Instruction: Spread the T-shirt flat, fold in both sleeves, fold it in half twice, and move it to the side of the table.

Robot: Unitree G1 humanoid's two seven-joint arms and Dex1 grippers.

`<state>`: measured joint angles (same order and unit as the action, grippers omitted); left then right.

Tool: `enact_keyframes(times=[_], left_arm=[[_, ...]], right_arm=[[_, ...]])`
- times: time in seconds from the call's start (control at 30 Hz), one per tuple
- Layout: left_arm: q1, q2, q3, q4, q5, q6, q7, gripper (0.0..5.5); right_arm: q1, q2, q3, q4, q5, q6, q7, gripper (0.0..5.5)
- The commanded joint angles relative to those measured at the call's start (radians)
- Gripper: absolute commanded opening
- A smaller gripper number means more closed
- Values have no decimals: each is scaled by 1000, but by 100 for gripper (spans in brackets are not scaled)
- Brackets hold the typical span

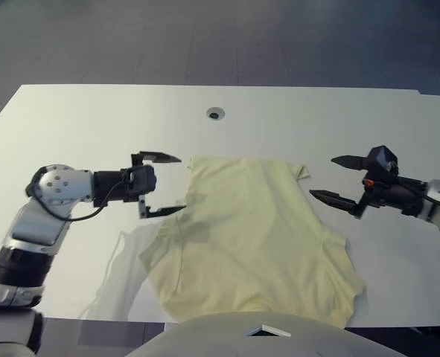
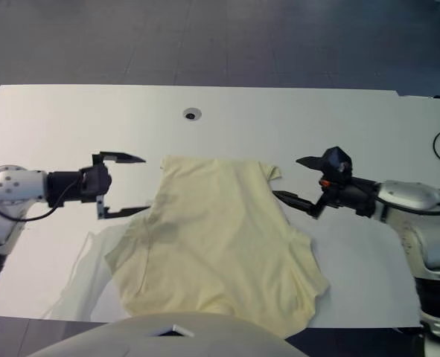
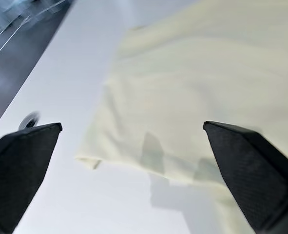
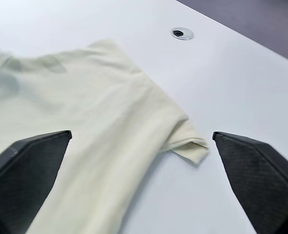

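On the white table (image 1: 78, 111), the pale yellow T-shirt (image 1: 249, 238) lies rumpled between the left gripper (image 1: 162, 184) and right gripper (image 1: 333, 178), both spread apart.

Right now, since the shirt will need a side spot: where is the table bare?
Bare: the far strip of the table around the cable hole, and both far corners. Crowded: the middle, where the T-shirt lies between the left tool and right tool.

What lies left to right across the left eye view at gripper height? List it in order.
left gripper, fingers open → T-shirt → right gripper, fingers open
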<state>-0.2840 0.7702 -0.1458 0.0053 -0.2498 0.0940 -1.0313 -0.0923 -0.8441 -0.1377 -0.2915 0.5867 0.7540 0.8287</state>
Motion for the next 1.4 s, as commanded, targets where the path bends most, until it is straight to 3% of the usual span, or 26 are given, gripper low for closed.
enact_keyframes(times=[0.03, 0.17, 0.4, 0.8, 1.23, 1.4], left_arm=[[-90, -117, -2, 132, -14, 213, 90, 540], [-166, -206, 23, 249, -38, 335, 136, 540], [-260, -291, 64, 387, -84, 508, 146, 438], [-313, -317, 40, 569, -4, 461, 135, 231], [-362, -376, 49, 721, 27, 401, 118, 14], [-378, -401, 56, 752, 23, 405, 106, 1]], right_arm=[[-130, 111, 19, 91, 50, 184, -122, 539], [-196, 167, 46, 161, 53, 298, -180, 520], [-262, 184, 131, 281, -25, 312, -188, 424], [-303, 214, 219, 390, -131, 241, -153, 227], [-387, 294, 214, 552, -181, 185, -135, 17], [-397, 307, 204, 579, -185, 169, -131, 2]])
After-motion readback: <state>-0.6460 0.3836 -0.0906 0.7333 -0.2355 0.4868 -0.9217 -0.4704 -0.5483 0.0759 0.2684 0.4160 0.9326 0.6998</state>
